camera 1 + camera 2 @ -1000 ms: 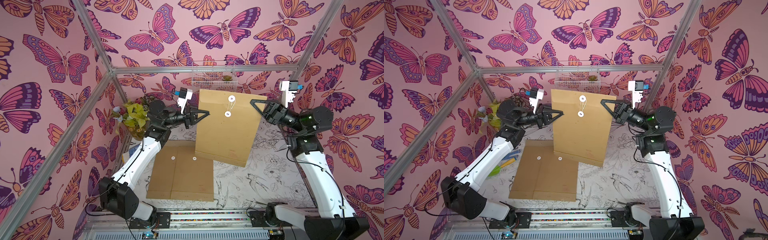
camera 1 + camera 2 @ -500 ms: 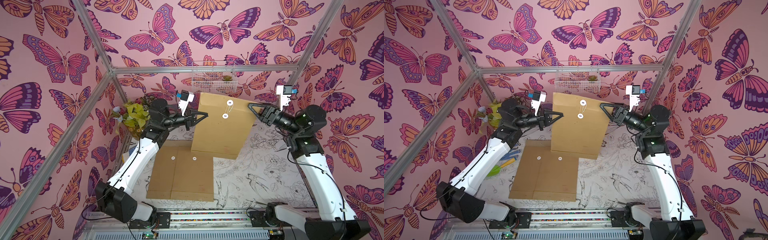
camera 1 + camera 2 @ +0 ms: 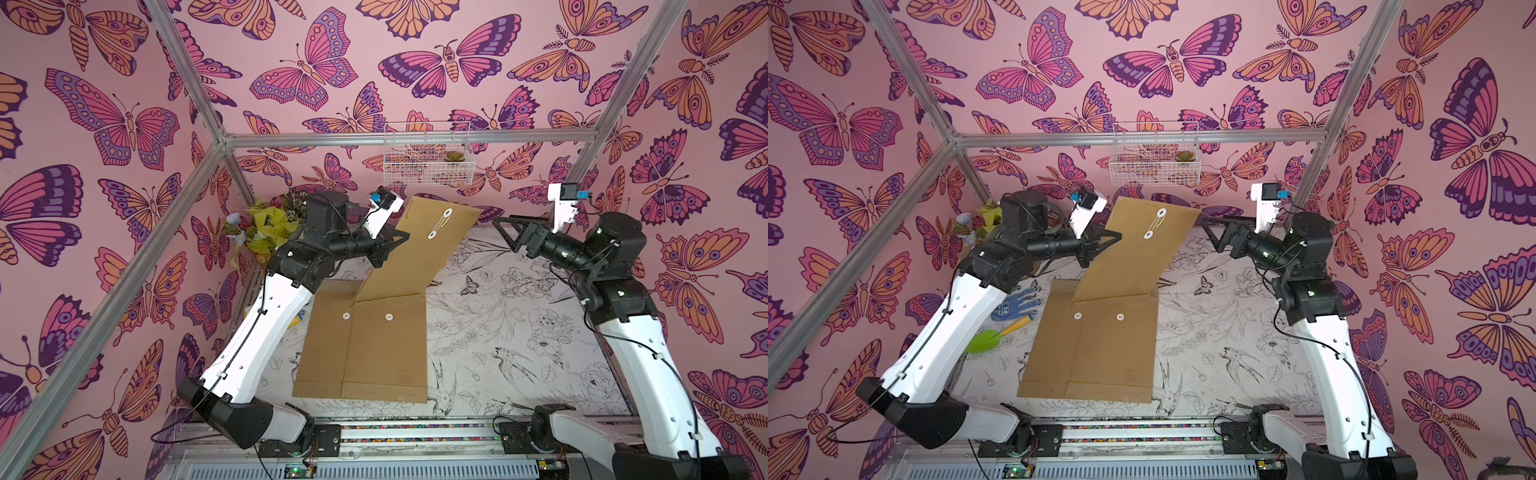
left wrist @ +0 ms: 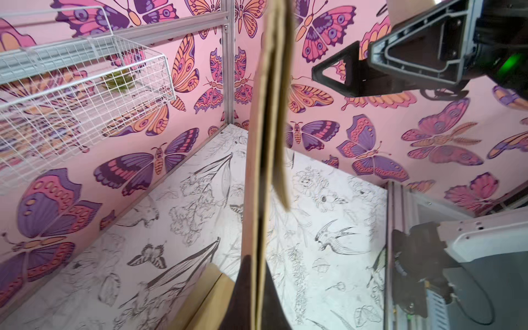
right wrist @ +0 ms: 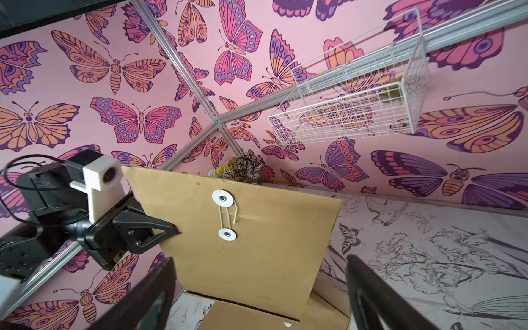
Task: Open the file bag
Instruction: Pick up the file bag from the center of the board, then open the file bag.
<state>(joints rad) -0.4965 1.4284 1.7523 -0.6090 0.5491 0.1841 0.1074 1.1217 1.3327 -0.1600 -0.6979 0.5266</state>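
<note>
Now my right gripper [image 3: 505, 232] has let go. A second ago it pinched the bag [image 3: 419, 257] at its 3 o'clock edge; its jaws now stand wide and clear of that edge in both top views. My left gripper [image 3: 401, 241] stays clamped on the 9 o'clock edge and is the only hold left.

With one support gone, the bag no longer hangs square. It leans, top corner toward 1 o'clock and bottom edge swung toward 7 o'clock over the flat bags [image 3: 374, 345], which lie at 8 o'clock on the table [image 3: 519, 324]. It sits toward the table's 12 o'clock end.

I judge that the release frees my right gripper for the string [image 5: 224, 217], which still runs between the two discs [image 5: 223, 197]. The flap is shut, so the opening itself has not begun.

- **Bottom edge:** I cannot tell whether it rests on the flat bags or hangs just above them.
- **String:** how many turns it makes is too fine to read.
- **Left wrist view:** it shows the bag only edge-on and blurred.
- **Right fingers:** my right wrist view cuts them off at the frame.
- **Back face:** the bag's back face is hidden throughout.
</note>
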